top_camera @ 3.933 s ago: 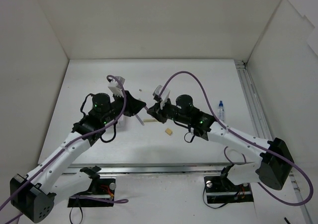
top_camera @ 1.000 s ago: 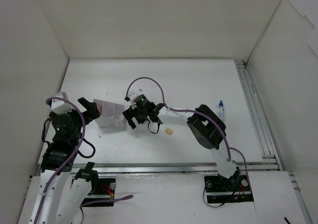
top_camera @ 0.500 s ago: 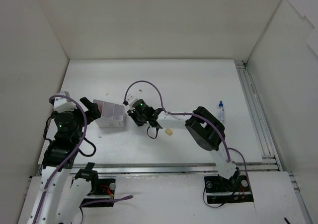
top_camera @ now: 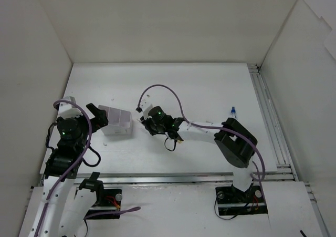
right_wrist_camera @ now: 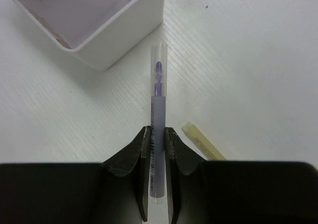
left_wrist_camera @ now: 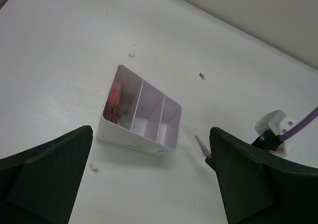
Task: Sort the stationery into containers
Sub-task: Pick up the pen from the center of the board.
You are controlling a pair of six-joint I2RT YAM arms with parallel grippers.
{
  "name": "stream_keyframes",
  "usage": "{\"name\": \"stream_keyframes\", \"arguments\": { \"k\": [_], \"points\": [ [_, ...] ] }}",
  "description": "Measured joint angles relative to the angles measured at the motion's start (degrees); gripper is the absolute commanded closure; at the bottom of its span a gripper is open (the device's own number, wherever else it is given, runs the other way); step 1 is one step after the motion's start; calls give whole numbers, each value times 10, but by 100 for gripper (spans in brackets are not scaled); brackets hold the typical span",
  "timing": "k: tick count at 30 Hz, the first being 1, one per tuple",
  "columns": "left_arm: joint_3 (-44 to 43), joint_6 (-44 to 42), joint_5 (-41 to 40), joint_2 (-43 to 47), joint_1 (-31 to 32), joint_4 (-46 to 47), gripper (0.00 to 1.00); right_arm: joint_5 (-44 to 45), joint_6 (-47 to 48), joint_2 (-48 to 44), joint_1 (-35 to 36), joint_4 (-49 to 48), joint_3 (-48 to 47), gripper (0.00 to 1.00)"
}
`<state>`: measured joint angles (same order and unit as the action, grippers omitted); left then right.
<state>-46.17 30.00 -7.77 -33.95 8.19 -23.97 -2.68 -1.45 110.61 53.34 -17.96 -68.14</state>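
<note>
The purple pen (right_wrist_camera: 158,110) is clamped by its barrel in my right gripper (right_wrist_camera: 157,130), its clear cap pointing at the near corner of the white box (right_wrist_camera: 114,30). From above, the right gripper (top_camera: 143,122) sits just right of the box (top_camera: 116,122). The box (left_wrist_camera: 141,115) has three compartments, and the leftmost one holds a pink-red pen (left_wrist_camera: 115,97) with other pieces. My left gripper (left_wrist_camera: 150,149) stands open and empty just short of the box's near side, and it is at the box's left in the top view (top_camera: 98,116). A pale yellow stick-shaped piece (right_wrist_camera: 201,140) lies beside the right fingers.
A small bottle with a blue cap (top_camera: 232,111) stands behind the right arm's elbow, near the rail (top_camera: 265,111) at the table's right edge. White walls close in the table at the back and both sides. The right arm's purple cable (top_camera: 157,90) loops above the table's middle.
In the last second my right gripper has shut on the purple pen and its arm has drawn slightly right. The left arm has shifted slightly beside the box.
</note>
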Motion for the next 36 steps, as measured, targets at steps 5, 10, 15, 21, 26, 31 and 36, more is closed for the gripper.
{"name": "stream_keyframes", "arguments": {
  "k": [5, 10, 15, 21, 26, 31, 36],
  "points": [
    [0, -1, 75, -20, 0, 16, 0, 16, -6, -118, 0, -47, 74, 100],
    [0, 1, 195, -88, 2, 65, 0, -10, -20, -204, 0, -103, 132, 100],
    [1, 7, 299, -156, 17, 106, 0, -34, -28, -224, 0, -133, 159, 100],
    [1, 13, 336, -165, 55, 148, 5, -59, -30, -227, 7, -151, 162, 100],
    [1, 16, 332, -182, 71, 151, 11, -69, -30, -233, 20, -167, 162, 100],
    [1, 19, 321, -185, 84, 154, 43, -68, -28, -242, 34, -188, 162, 100],
    [1, 19, 323, -184, 97, 163, 63, -50, -25, -249, 46, -208, 162, 100]
  ]
}}
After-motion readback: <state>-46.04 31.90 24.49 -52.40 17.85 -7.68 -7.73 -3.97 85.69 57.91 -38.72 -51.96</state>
